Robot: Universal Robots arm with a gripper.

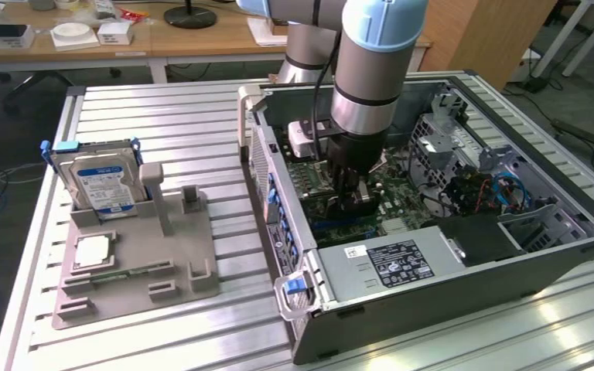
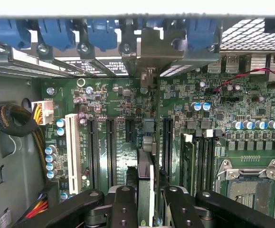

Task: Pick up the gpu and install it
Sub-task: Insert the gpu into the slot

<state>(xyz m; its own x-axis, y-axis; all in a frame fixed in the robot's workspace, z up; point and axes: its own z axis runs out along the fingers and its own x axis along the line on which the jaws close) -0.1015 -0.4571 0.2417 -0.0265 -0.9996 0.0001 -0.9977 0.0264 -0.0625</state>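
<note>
One tool (image 2: 146,202): clamped on the gpu (image 2: 146,180) edge-on
Gpu: upright over motherboard (image 2: 118,99) slots, frame centre
Case (image 1: 462,263): open on surface (image 1: 152,116)

The arm (image 1: 364,66) is a thick silver-grey tube with pale blue joint caps and a black band near the wrist. A black cable runs down its side past a small white box. The claw (image 2: 146,202) is matte black, its linkage bars studded with round screws.
</note>
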